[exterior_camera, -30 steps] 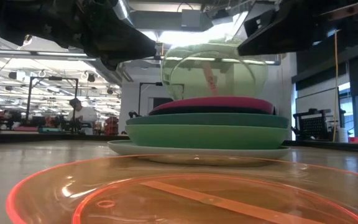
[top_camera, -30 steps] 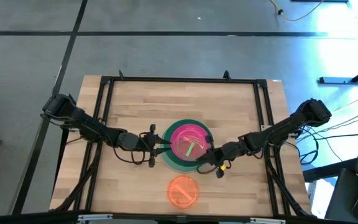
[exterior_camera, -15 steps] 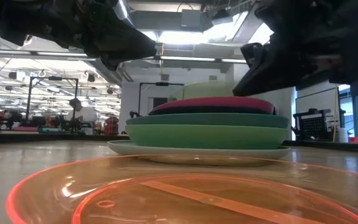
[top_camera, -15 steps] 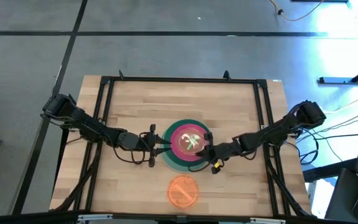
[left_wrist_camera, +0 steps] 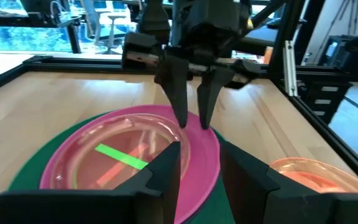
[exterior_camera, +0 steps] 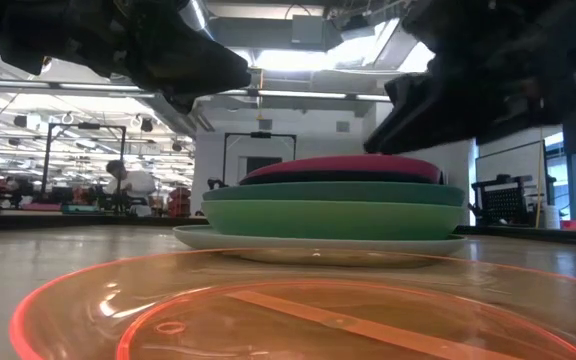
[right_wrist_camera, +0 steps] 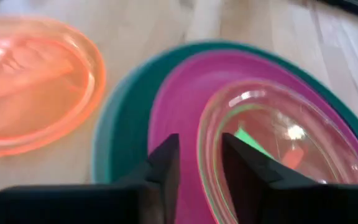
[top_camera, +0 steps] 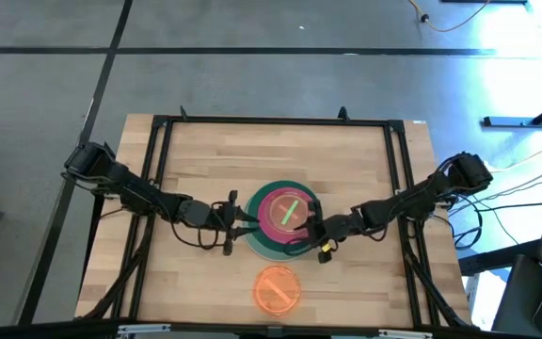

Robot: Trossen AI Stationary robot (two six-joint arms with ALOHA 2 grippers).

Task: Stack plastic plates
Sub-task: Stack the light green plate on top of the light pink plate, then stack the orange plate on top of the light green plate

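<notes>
A stack of plastic plates (top_camera: 273,247) stands mid-table: pale mint (exterior_camera: 318,243) at the bottom, then green, teal, a dark one and magenta (exterior_camera: 348,165). On top lies a small translucent lime plate (left_wrist_camera: 114,155) with a green stripe, and a reddish stripe shows through it. My right gripper (right_wrist_camera: 197,152) is open at this plate's right rim, seen also in the left wrist view (left_wrist_camera: 192,121). My left gripper (left_wrist_camera: 197,158) hangs open just above the stack's left rim (top_camera: 245,218), touching nothing. A small orange plate (top_camera: 276,288) lies flat nearer the front edge. My right gripper comes at the small lime plate's right rim (right_wrist_camera: 202,134) from above, slanting in from the table's right. One open finger stands inside the rim and one outside. Whether either finger touches the rim I cannot tell. The plate lies flat on the stack.
A black frame (top_camera: 271,121) runs along the table's far edge and down both sides. Bare wood lies left, right and behind the stack. The orange plate (exterior_camera: 298,310) fills the ground between the stack and the front edge.
My right gripper has come down toward the stack and a little toward the table's left. The small lime plate, which stood steeply tilted above the stack, has tipped down and now lies flat on top of it.
</notes>
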